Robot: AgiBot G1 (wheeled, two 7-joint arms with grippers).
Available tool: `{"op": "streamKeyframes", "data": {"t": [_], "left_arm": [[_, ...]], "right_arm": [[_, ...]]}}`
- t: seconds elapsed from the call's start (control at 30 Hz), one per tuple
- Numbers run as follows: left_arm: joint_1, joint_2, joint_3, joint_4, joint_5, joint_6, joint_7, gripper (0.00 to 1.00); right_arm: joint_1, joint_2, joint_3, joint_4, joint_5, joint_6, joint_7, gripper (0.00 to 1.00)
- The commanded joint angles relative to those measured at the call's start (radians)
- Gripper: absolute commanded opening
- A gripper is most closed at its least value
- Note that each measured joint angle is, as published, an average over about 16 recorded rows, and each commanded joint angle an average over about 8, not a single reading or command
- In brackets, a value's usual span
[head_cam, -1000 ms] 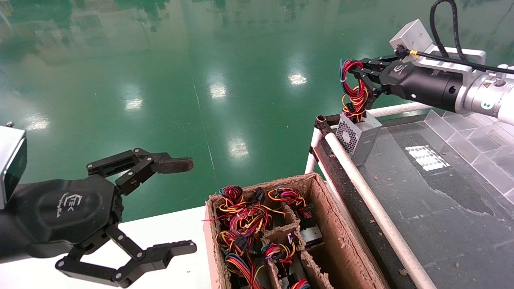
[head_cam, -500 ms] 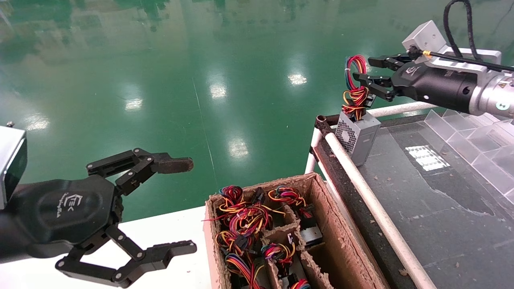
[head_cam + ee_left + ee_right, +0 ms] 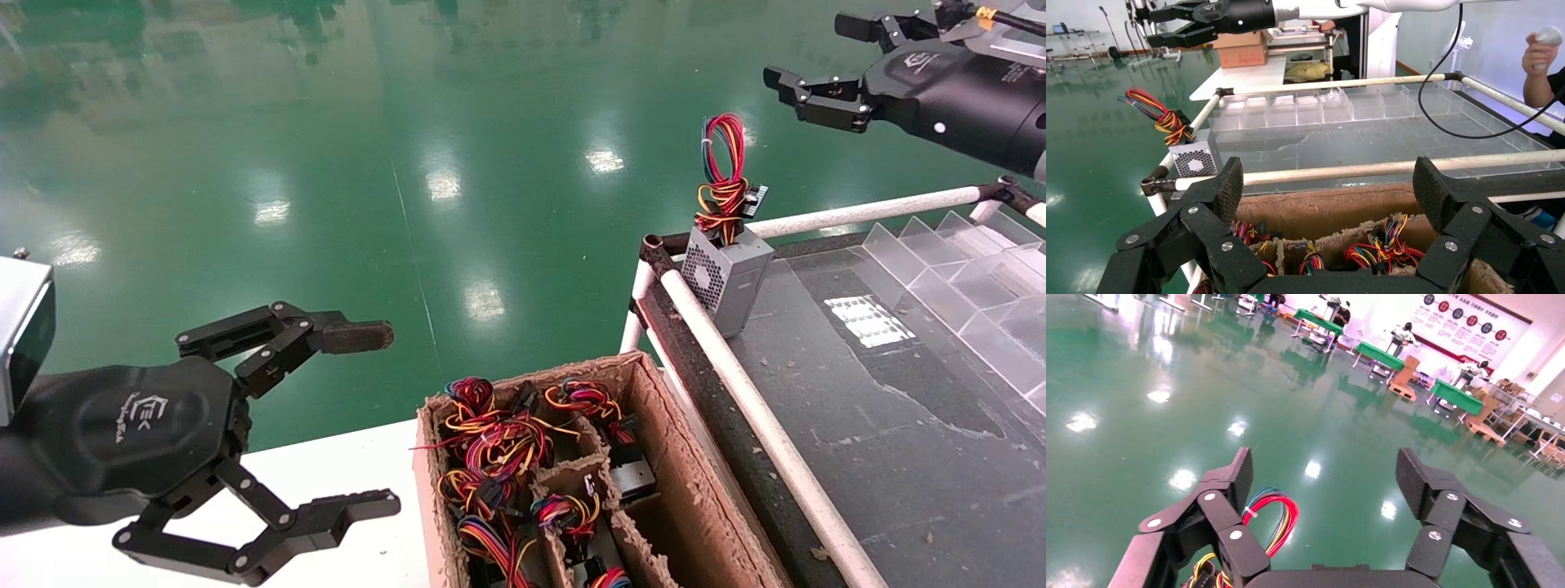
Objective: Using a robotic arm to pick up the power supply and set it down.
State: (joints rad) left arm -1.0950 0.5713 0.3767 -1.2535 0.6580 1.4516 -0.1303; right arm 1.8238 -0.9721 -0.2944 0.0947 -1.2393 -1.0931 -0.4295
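Observation:
The power supply [image 3: 731, 282], a small silver-grey box with a honeycomb vent, stands on the dark belt surface [image 3: 882, 425] near its far-left corner. Its tied bundle of red, yellow and blue wires [image 3: 722, 175] sticks straight up. My right gripper [image 3: 809, 51] hangs open above and to the right of the wires, touching nothing. In the right wrist view the wire loop [image 3: 1275, 514] shows beside one finger of the open gripper [image 3: 1324, 468]. The left wrist view shows the box [image 3: 1195, 160] standing free. My left gripper [image 3: 382, 418] is parked open at the lower left.
A brown pulp tray [image 3: 678, 474] with several more wired units sits beside the belt on a white table [image 3: 359, 474]. White pipe rails [image 3: 752, 408] edge the belt. Clear plastic dividers [image 3: 964, 269] line its right side. A person's hand [image 3: 1538, 55] is at the right edge of the left wrist view.
My right gripper opened, let go of the wire bundle and rose up and to the right. The power supply stays standing on the belt. The left arm has not moved.

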Motion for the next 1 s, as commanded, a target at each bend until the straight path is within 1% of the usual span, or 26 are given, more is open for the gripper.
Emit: {"op": "streamKeyframes", "data": {"t": [0.03, 1.0], "left_arm": [[0.0, 0.0, 0.0, 0.0, 0.0, 0.0, 0.0, 1.0], [0.0, 0.0, 0.0, 0.0, 0.0, 0.0, 0.0, 1.0]], "right_arm": [[-0.007, 0.007, 0.013, 0.009, 0.022, -0.007, -0.001, 1.0], [-0.381, 0.185, 0.014, 0.604, 0.267, -0.206, 0.311, 1.0]]}}
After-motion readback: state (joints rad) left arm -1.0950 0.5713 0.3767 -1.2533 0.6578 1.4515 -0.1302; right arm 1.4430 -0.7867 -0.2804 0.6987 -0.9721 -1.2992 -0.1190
